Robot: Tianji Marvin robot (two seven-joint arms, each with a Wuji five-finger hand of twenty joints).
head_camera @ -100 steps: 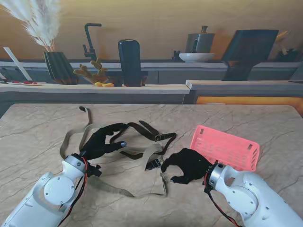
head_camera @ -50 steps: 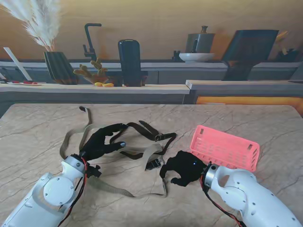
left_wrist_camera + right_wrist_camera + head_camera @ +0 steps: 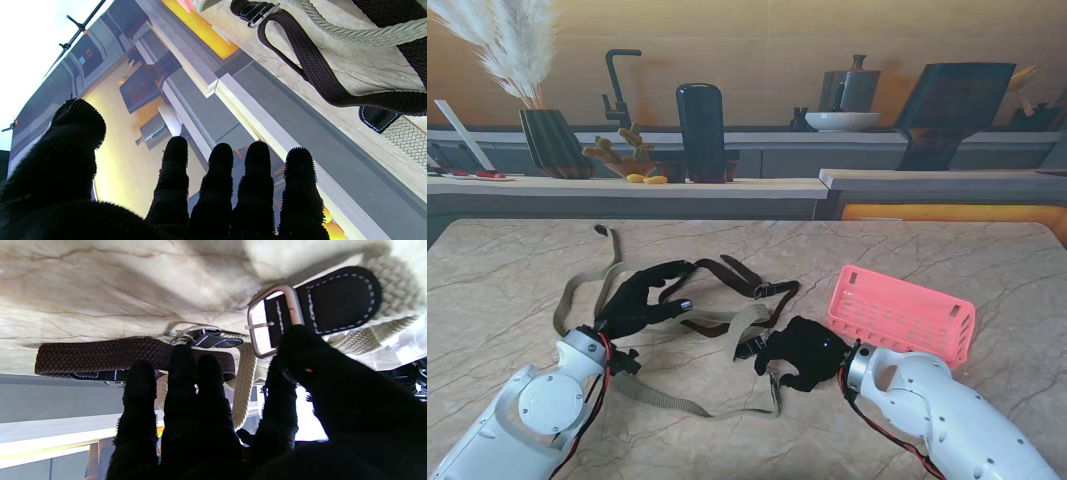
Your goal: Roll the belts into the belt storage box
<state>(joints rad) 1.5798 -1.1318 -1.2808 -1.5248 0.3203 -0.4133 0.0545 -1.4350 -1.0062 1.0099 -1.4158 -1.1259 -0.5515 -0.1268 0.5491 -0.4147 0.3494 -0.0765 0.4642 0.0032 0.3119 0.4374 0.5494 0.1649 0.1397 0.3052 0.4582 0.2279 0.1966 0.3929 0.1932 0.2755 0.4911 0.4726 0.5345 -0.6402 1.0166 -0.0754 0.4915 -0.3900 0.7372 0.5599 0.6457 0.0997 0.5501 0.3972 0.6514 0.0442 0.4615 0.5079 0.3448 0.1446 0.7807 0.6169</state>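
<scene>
Three belts lie tangled at the table's (image 3: 507, 260) centre. No writing is legible. Nearest me, a beige belt (image 3: 667, 402) runs left to right. The right hand (image 3: 799, 352), fingers apart, rests at its buckle (image 3: 272, 321); grip indeterminate. The left hand (image 3: 642, 298), fingers spread, lies over the straps. Farther, the dark belt (image 3: 745, 282) loops. One pink storage box (image 3: 902, 312) sits right, long axis left-right.

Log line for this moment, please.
right hand: open, reaching at beige belt buckle | left hand: open over dark belt | pink box: no belts
</scene>
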